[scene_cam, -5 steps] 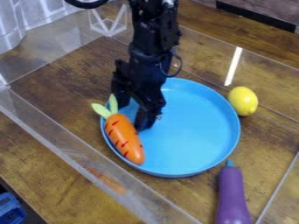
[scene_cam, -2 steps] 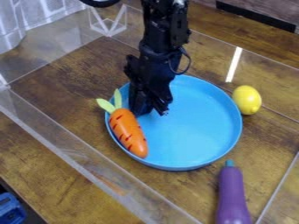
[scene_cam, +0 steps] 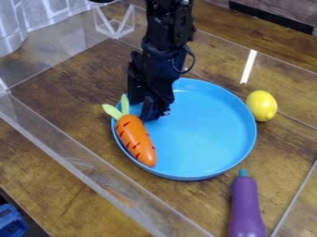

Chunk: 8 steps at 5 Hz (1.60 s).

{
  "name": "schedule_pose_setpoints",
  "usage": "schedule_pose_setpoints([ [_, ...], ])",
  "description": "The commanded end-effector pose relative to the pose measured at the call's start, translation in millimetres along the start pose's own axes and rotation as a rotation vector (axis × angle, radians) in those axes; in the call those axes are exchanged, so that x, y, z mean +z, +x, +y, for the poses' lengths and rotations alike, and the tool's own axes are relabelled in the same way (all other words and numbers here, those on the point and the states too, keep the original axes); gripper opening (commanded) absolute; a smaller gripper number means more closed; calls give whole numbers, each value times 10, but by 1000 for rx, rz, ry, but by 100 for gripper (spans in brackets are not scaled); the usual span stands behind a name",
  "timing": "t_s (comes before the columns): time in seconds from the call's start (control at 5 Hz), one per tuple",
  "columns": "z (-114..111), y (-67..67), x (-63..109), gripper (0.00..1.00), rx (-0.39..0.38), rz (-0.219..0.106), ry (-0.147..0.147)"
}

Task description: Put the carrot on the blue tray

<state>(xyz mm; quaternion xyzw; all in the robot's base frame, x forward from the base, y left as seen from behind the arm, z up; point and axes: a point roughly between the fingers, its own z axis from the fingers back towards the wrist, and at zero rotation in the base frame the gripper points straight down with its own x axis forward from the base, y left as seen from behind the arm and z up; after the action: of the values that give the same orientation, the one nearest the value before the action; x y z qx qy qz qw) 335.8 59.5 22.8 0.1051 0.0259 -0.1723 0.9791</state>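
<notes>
Carrot: small orange ridged toy carrot [scene_cam: 135,141] is lying on the left rim of the round blue plastic tray [scene_cam: 210,130].
Claw: black claw [scene_cam: 150,108] is down in the tray just right of the carrot's leafy end, jaws parted, gripping nothing.
Bench: wooden bench [scene_cam: 74,93] is carrying the tray.

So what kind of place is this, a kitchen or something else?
Probably a robot test bench, not a kitchen. A black arm with a pincer works over a wooden table walled by clear plastic panels, and the food is toys: carrot on a blue tray, lemon, eggplant.

Wooden table [scene_cam: 74,83] — on it the blue tray [scene_cam: 223,139], a lemon [scene_cam: 260,105], an eggplant [scene_cam: 247,211].
</notes>
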Motion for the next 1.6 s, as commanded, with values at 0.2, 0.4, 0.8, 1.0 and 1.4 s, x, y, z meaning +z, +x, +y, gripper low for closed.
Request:
schedule_pose_setpoints([
  [0.2,254,-233,-183,100,99,79,-13],
  [0.4,340,-293,-224,100,125,93,-20],
  [0.8,437,-343,-288,0,149,100,-40],
  [1.0,427,-362,-293,0,138,97,-48],
  [1.4,448,-369,-290,0,158,100,-68],
])
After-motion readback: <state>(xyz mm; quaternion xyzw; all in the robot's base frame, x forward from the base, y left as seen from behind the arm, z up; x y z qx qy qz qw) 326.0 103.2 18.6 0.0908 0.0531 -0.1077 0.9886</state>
